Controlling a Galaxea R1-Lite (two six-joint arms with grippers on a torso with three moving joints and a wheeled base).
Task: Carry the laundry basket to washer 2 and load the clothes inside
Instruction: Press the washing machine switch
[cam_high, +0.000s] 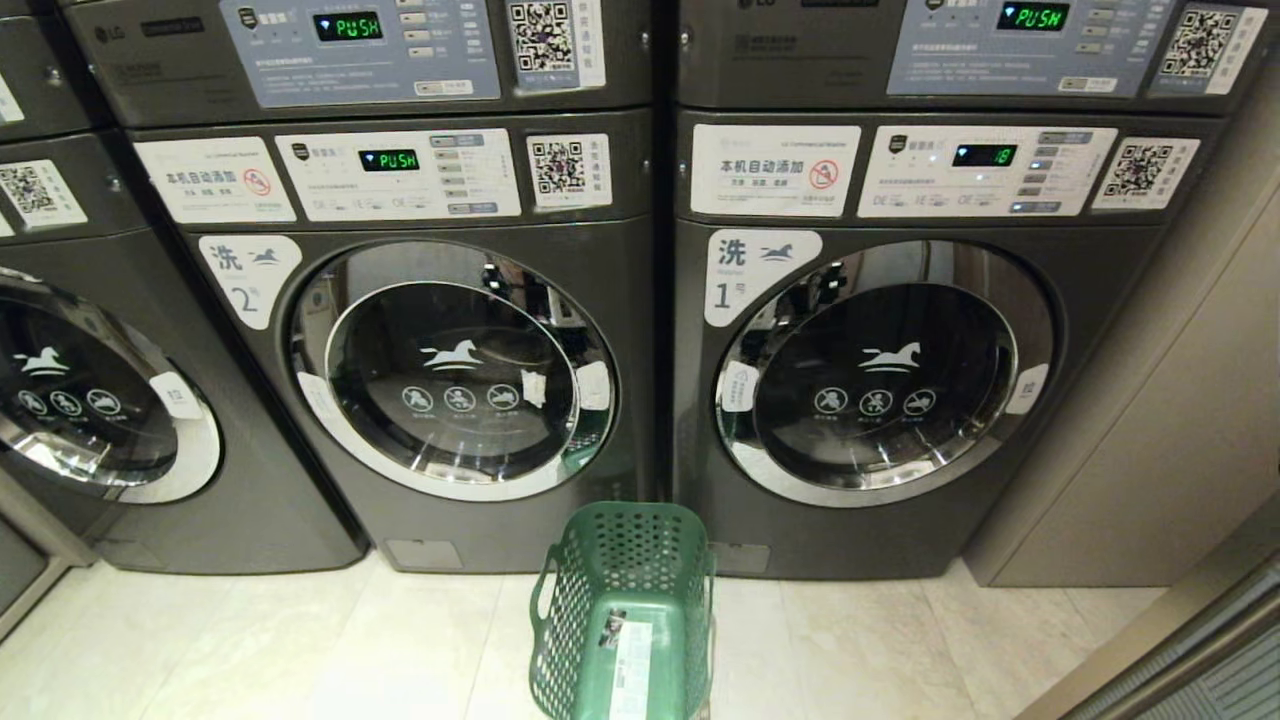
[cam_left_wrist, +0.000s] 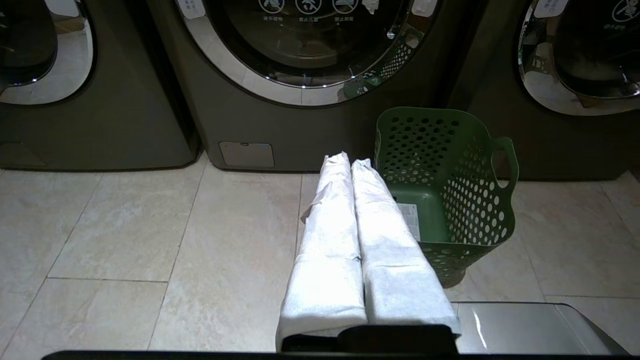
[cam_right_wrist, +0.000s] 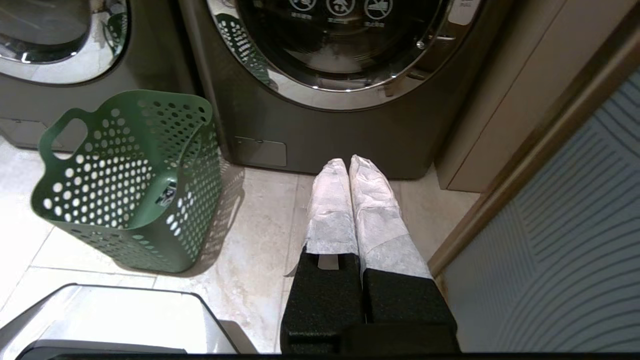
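Since its perforated plastic walls look thin and rigid, the laundry basket (cam_high: 622, 610) should be light and stiff, best taken by the oval handle slots at its rim. It stands on the floor at six o'clock in the head view, before the seam between washer 2 (cam_high: 450, 365) and the washer marked 1 (cam_high: 885, 370), both doors closed. No clothes show inside; only a label on its bottom. Left gripper (cam_left_wrist: 350, 165) and right gripper (cam_right_wrist: 348, 166) hang low, jaws together, empty
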